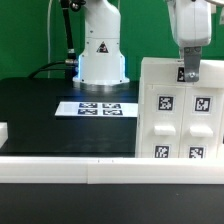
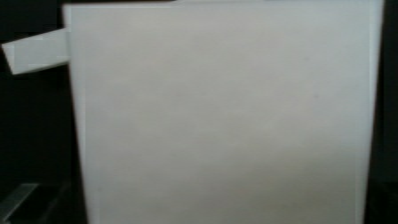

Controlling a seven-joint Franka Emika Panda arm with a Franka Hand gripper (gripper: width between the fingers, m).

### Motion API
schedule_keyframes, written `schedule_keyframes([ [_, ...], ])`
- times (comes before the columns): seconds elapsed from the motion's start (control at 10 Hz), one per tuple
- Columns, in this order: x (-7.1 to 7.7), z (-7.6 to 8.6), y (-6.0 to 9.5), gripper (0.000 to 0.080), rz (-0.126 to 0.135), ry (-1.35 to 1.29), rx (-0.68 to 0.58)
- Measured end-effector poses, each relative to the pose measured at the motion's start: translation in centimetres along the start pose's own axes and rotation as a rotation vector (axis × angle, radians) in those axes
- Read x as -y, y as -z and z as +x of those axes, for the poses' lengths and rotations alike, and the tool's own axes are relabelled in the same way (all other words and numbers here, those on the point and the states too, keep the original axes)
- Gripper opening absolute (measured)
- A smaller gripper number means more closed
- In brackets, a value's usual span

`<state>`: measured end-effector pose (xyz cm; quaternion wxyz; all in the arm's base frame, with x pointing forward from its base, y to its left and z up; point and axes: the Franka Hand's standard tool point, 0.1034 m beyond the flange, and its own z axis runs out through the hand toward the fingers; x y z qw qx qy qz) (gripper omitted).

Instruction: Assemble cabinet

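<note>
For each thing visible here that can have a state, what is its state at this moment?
cabinet: upright on the table, tagged face toward the exterior camera.
gripper: at the cabinet's top edge; open or shut cannot be told.
marker board: flat on the black table, untouched.

White cabinet (image 1: 180,110) bears black-and-white square tags; black table (image 1: 40,110).

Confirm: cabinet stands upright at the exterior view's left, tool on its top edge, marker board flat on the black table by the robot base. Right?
Wrong on the side. The exterior view shows the cabinet upright at that view's right, not left. The rest holds: the tool is at its top edge, and the marker board lies flat on the black table by the robot base.
</note>
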<state>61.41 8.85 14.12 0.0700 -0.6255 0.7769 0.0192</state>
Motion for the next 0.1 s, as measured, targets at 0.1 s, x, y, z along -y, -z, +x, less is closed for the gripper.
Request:
schedule_keyframes([
  [0.1,-0.02,-0.02,-0.03,0.0797,0.000,0.004,0.000],
])
